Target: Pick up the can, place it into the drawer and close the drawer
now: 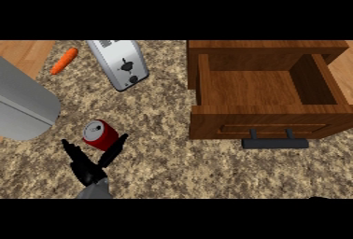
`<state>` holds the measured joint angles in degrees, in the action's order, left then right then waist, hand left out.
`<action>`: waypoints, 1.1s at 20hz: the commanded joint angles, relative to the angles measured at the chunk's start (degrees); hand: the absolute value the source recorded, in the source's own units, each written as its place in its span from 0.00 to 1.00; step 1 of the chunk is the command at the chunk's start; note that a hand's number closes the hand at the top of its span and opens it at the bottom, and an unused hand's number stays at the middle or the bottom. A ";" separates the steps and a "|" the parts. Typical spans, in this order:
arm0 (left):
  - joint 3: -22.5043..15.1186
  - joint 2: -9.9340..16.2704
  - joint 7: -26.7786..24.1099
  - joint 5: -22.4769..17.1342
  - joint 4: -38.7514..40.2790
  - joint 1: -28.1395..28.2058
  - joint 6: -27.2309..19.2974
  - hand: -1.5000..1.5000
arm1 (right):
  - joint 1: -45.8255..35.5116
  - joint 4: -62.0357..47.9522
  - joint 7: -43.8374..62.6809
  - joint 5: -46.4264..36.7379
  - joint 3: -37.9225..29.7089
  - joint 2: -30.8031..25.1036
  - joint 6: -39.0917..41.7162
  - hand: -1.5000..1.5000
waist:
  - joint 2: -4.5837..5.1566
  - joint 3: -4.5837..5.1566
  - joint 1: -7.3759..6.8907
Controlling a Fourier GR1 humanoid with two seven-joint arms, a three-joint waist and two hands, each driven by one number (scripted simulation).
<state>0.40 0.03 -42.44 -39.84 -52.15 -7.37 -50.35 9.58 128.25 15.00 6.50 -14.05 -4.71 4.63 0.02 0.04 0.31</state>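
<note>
Speckled counter (172, 158), red can (101, 134) just ahead of the left hand (89, 170).
The can stood upright between the hand's spread, straight fingers (116, 147), which pointed up past it without curling round it. Well to its right the wooden drawer (269, 88) stood open, dark handle (274, 142) in front. Behind lay a toaster (121, 63) and carrot (64, 60).

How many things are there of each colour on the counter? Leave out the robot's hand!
Red: 1, the can
Orange: 1, the carrot
Silver: 1, the toaster
Brown: 1, the open drawer with its dark handle
Grey: 1, a big grey thing at the left edge
Total: 5
</note>
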 commanded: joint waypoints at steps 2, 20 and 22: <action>3.77 1.32 -1.18 0.62 5.76 -3.91 3.98 0.00 | -3.09 -1.01 1.98 4.03 -4.22 -2.31 1.02 0.00 | -0.01 -0.03 -0.11; 6.90 5.47 -2.15 3.17 20.54 -15.36 21.91 1.00 | -3.03 0.52 2.77 0.98 -2.60 -1.15 1.35 0.00 | -0.01 -0.02 0.05; 8.43 4.64 -4.57 3.08 22.93 -16.43 22.41 1.00 | -1.69 3.37 3.62 -1.08 -1.66 0.32 0.05 0.00 | 0.02 -0.01 0.11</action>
<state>7.90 4.47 -45.98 -37.38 -30.77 -22.52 -29.43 7.27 128.39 16.51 6.73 -16.26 -5.08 5.66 0.04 -0.01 0.50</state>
